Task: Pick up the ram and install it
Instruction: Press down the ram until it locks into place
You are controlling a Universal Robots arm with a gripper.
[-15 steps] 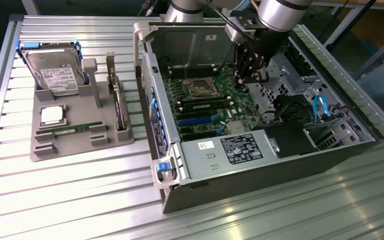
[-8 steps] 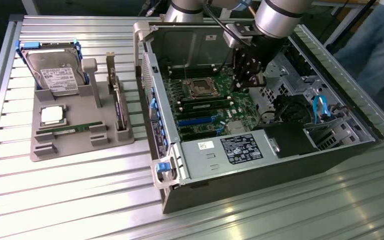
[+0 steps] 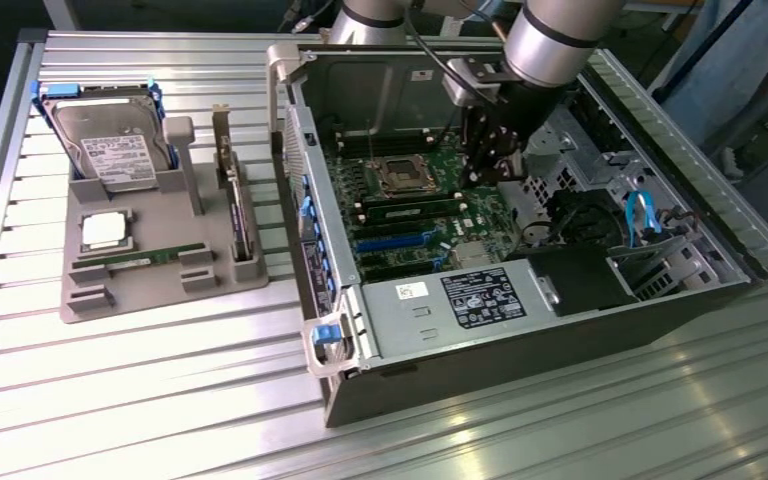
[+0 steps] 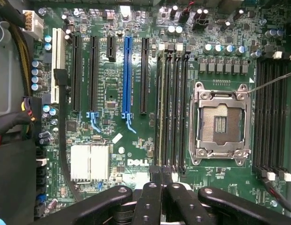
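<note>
ram (image 4: 160,117) sits upright in the slot bank next to the CPU socket (image 4: 220,123), in the slot farthest from the socket. Its thin green-gold edge runs the length of the slot. In the exterior view it's the green strip (image 3: 404,207) just near-side of the socket (image 3: 398,175).

second ram (image 3: 144,258) lies flat in the grey tray (image 3: 157,300) on the table (image 3: 117,400), at the exterior view's left, well apart from the case.

hand (image 4: 158,187) is clenched, fingers pressed together, nothing visible between them. The tips are over the end of that same slot bank; can't tell if they touch the ram. In the exterior view the hand (image 3: 488,180) hangs inside the open PC case (image 3: 357,330), over the motherboard on the exterior view's right of the socket.

The socket is open, no chip in it. The blue slot (image 4: 127,75) and silver heatsink (image 4: 89,161) lie on the other side of the ram bank from the socket.

The tray also carries a hard drive (image 3: 117,140) at the far end, a silver CPU chip (image 3: 104,230) in the middle, and an expansion card (image 3: 235,200) standing on edge on the case side.
</note>
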